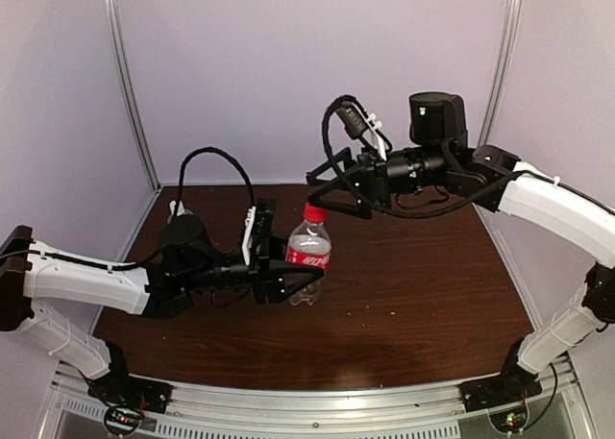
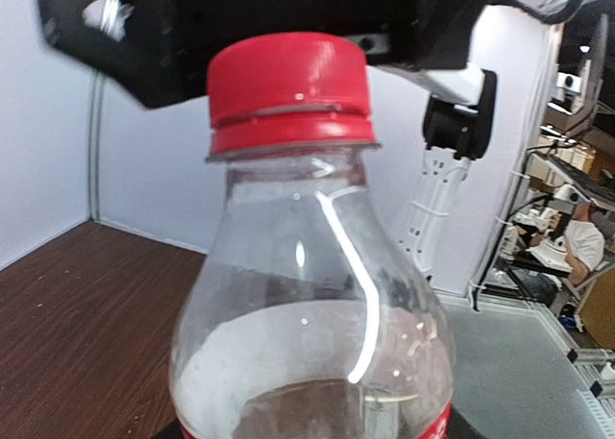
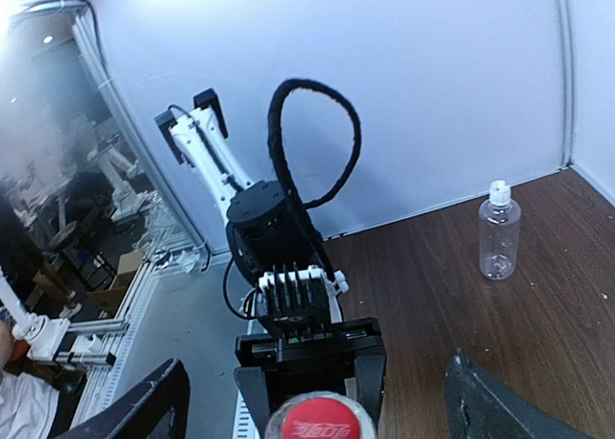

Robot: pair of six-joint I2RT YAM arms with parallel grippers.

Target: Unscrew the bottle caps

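Red cap (image 2: 288, 84) is on its bottle (image 2: 307, 314), seated down against the neck ring; there is a thin line between cap and ring, but I can't tell if it has been loosened at all. That bottle, the short one with the red label, is held up off the bench (image 1: 423, 295), roughly mid-bench, tilted a bit. The left pincer (image 1: 288, 263) is clamped round its lower body. The right pincer (image 1: 338, 194) sits right at the cap, coming in from the right, nearly level. Its fingers (image 3: 144, 405) are spread wide on either side of the cap, and neither looks to be touching it, so there is no grip on the cap right now. The second bottle (image 3: 498, 237), plain and clear, stands upright on the bench near the far wall, well apart from both arms. Its white cap (image 3: 498, 190) is on and nothing is near it. Progress, as I judge it: neither cap is off. The red one is at best partway through a twist-and-regrip cycle, and the white one hasn't been started. Still to do: close on red again, keep turning, lift it off, then do the same for the plain bottle.
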